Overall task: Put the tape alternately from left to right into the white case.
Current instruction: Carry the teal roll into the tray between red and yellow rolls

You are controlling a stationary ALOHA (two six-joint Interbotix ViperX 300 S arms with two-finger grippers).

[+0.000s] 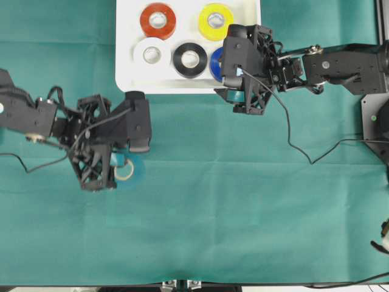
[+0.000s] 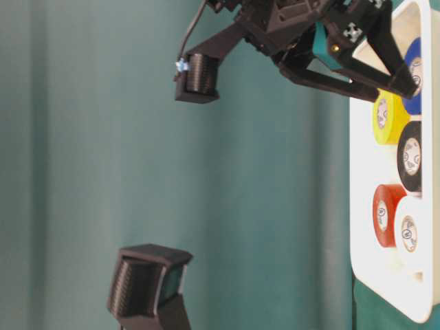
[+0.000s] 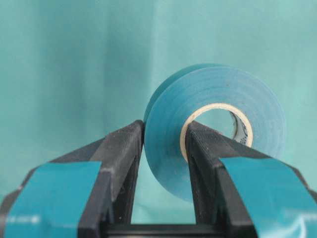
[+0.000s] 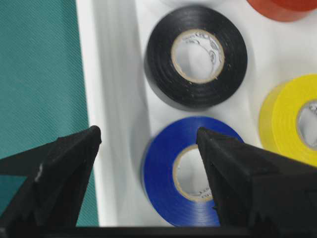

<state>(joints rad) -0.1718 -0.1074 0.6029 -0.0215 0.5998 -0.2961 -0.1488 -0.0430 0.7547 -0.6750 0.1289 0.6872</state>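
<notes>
The white case lies at the table's back and holds the red-orange, yellow, white, black and blue tape rolls. The teal roll is held above the green cloth, left of centre. My left gripper is shut on it: in the left wrist view one finger presses the teal roll's outside and the other sits inside its pale core. My right gripper hangs open over the blue roll, partly hiding it from overhead.
Green cloth covers the table. A black cable trails from the right arm across the cloth. The right arm's base stands at the right edge. The case's rim rises a little above the cloth.
</notes>
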